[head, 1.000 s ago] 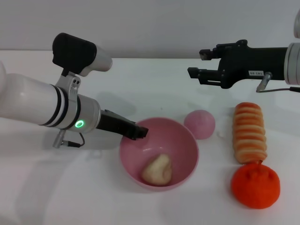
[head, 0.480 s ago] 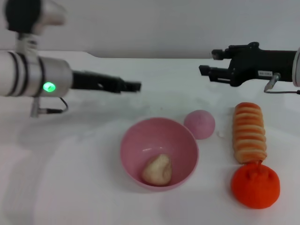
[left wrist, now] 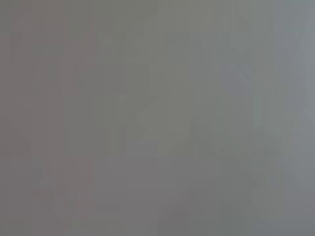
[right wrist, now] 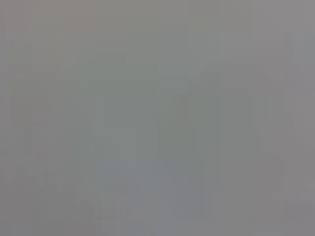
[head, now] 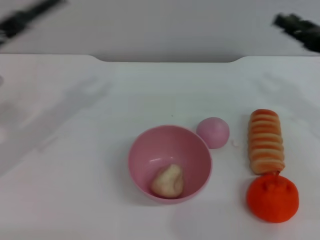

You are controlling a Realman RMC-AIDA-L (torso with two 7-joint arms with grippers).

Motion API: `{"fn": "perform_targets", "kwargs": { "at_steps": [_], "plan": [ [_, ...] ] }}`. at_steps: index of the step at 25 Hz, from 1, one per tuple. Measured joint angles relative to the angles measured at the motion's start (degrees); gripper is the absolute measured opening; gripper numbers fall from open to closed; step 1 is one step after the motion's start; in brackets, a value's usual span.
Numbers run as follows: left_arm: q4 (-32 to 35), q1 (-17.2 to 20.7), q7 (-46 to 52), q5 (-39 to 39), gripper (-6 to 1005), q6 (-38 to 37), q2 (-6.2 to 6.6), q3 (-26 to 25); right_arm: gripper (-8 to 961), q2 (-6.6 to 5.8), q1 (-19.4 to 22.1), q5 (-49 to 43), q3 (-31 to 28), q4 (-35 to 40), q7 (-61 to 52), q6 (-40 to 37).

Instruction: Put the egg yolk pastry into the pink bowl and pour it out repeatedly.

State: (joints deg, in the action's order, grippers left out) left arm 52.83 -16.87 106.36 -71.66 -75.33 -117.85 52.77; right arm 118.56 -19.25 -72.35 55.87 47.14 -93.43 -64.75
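**A:** Desk [head: 90, 165] first: a broad white surface carrying everything, its far edge against a grey wall.

**B:** And the biggest thing on it?

**A:** The large round pink plastic bowl [head: 150, 150], deep and glossy inside, upright near the middle front of the desk. Next in size, to its right and well apart from it, a long orange-and-cream ridged roll [head: 266, 141] lies pointing away from the robot. Touching or just beside the roll's near end sits a rounded bright orange piece with a bumpy top [head: 272, 198].

**B:** Smaller items?

**A:** A smooth small pink dome [head: 213, 132] stands just beside the bowl's far right rim, between bowl and roll. A tiny white crumb [head: 235, 143] lies near the dome.

**B:** Where is the pastry?

**A:** The small pale beige lumpy egg yolk pastry [head: 168, 181] rests inside the pink bowl, on the bottom toward the near wall.

**B:** The grippers?

**A:** The left gripper [head: 25, 17] is a dark blurred streak high at the far left corner; the right gripper [head: 299, 27] is a dark blur at the far right corner. Both are well apart from every item, holding nothing visible. Both are partly open. Both wrist views show only flat grey.
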Motion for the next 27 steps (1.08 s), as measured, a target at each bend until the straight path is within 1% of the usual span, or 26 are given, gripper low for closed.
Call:
{"fn": "perform_targets", "kwargs": {
  "at_steps": [2,4,5,7,8,10,11,12,13,14,15,16,17,19,20,22,23,24,25,26,27],
  "plan": [
    [-4.2,1.3,-8.2,4.6,624,-3.8,-0.11,-4.6,565,-0.05,0.1,5.6,-3.5,-5.6,2.7,-2.1],
    [-7.4,3.1,-16.6,7.4,623,-6.0,-0.29,-8.3,565,-0.08,0.3,10.1,-7.4,-11.5,6.7,-4.5],
    [-8.1,3.6,-19.4,8.1,623,-6.3,-0.33,-9.1,565,-0.07,0.5,11.8,-9.0,-14.0,9.4,-5.6],
    [-11.2,5.9,-31.1,10.5,625,-6.3,-0.50,-10.9,565,0.10,0.9,15.0,-11.3,-18.2,16.6,-7.6],
    [-12.2,6.5,-34.7,11.3,625,-6.4,-0.55,-11.2,565,0.16,1.0,16.4,-11.9,-20.2,21.3,-8.3],
    [-16.8,7.9,-50.2,15.0,625,-7.2,-0.73,-11.3,565,0.26,1.1,19.8,-12.5,-25.1,32.8,-9.9],
    [-16.8,7.9,-50.2,15.0,625,-7.2,-0.73,-11.3,565,0.29,1.1,21.2,-12.5,-27.7,38.3,-10.6],
    [-21.9,8.7,-63.0,17.9,625,-8.9,-0.84,-11.1,565,0.32,1.0,23.0,-12.6,-30.6,45.5,-11.6],
    [-24.5,8.7,-69.2,19.0,625,-10.0,-0.85,-11.2,565,0.38,0.9,24.2,-12.5,-33.1,51.0,-12.4],
    [-29.8,8.7,-80.2,20.5,625,-11.5,-0.93,-11.4,565,0.43,0.7,25.4,-12.6,-35.9,56.6,-13.3],
    [-31.0,8.7,-83.1,20.6,625,-11.7,-0.97,-11.5,565,0.52,0.4,26.4,-12.6,-38.4,61.4,-14.1],
    [-31.0,8.7,-83.1,20.6,625,-11.7,-0.97,-11.5,565,0.59,0.2,27.2,-12.6,-40.2,64.8,-14.8],
    [-34.3,8.6,-90.2,21.1,625,-12.0,-1.11,-11.7,565,0.69,-0.1,27.8,-12.7,-42.0,67.8,-15.4],
    [-38.1,8.5,-95.7,21.2,625,-12.4,-1.21,-11.5,565,0.77,-0.5,28.3,-13.0,-44.0,70.5,-16.1],
    [-39.2,8.4,-95.9,21.2,625,-12.6,-1.21,-11.4,565,0.78,-0.7,28.3,-13.1,-44.6,70.9,-16.3],
    [-39.2,8.4,-95.9,21.2,625,-12.6,-1.21,-11.4,565,0.79,-1.1,28.4,-13.2,-45.5,70.9,-15.9],
    [-43.2,7.7,-95.9,21.3,625,-13.5,-1.22,-11.7,565,0.79,-1.5,28.5,-13.3,-45.8,70.9,-15.6],
    [-45.7,7.1,-96.1,21.5,625,-13.9,-1.23,-12.2,565,0.79,-1.8,28.5,-13.5,-46.1,70.9,-15.3],
    [-45.7,7.1,-96.1,21.5,625,-13.9,-1.23,-12.2,565,0.79,-2.1,28.5,-13.8,-46.4,70.9,-15.0],
    [-49.5,5.8,-96.1,21.7,625,-14.1,-1.24,-13.1,565,0.80,-2.4,28.5,-14.4,-46.6,70.9,-14.6],
    [-50.0,5.6,-96.0,21.7,625,-14.0,-1.23,-13.1,565,0.79,-2.8,28.5,-15.2,-46.8,70.9,-14.3]
  ]
}}
